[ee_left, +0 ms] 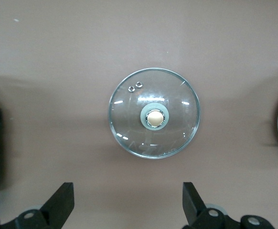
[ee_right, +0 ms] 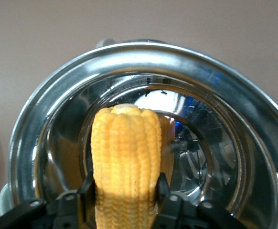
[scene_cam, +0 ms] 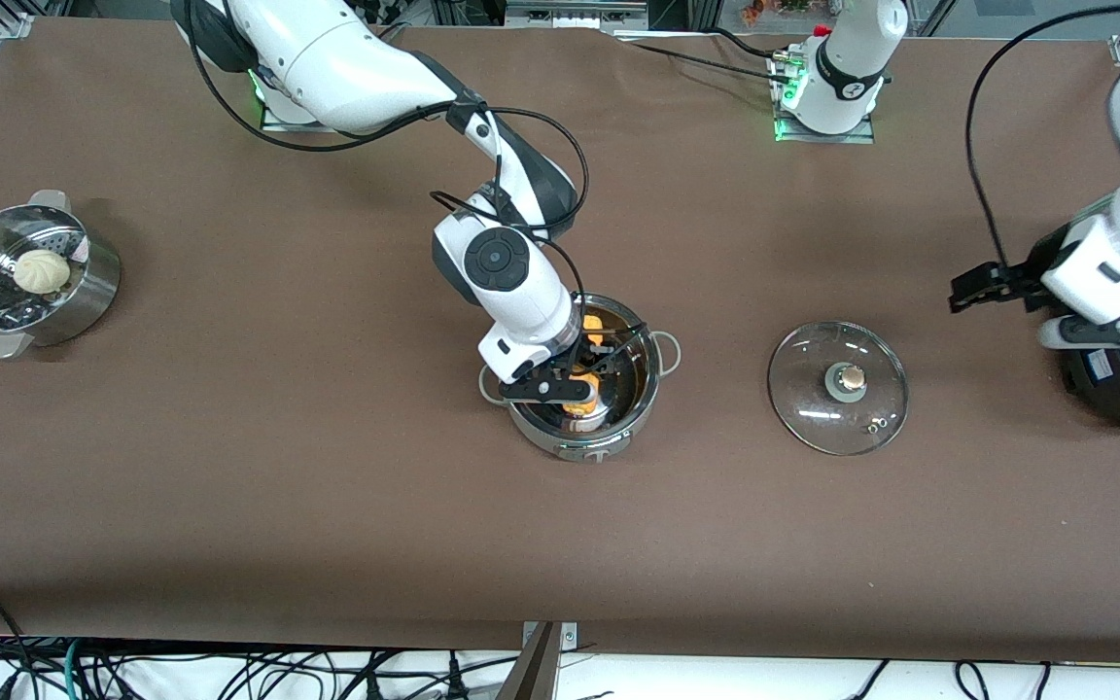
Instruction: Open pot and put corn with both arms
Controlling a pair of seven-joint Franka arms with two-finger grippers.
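The right gripper [scene_cam: 575, 381] loosens on the corn [ee_right: 125, 162] between its fingers to drop it into the open pot [scene_cam: 646, 384], while the glass lid [scene_cam: 838, 387] lies on the counter [scene_cam: 327, 506] beside it, under the moving left gripper [ee_left: 128, 202], fingers spread.

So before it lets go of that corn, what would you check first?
1. Lid off the pot: ok, it lies flat on the table beside the pot.
2. Corn held firmly: no, the right tool is opening on it.
3. Corn over the pot's opening: ok, inside the rim.
4. Pot bottom free: ok, bare steel shows.
5. Left tool out of the way: ok, open, moving above the lid.
6. Drop height: cannot tell.
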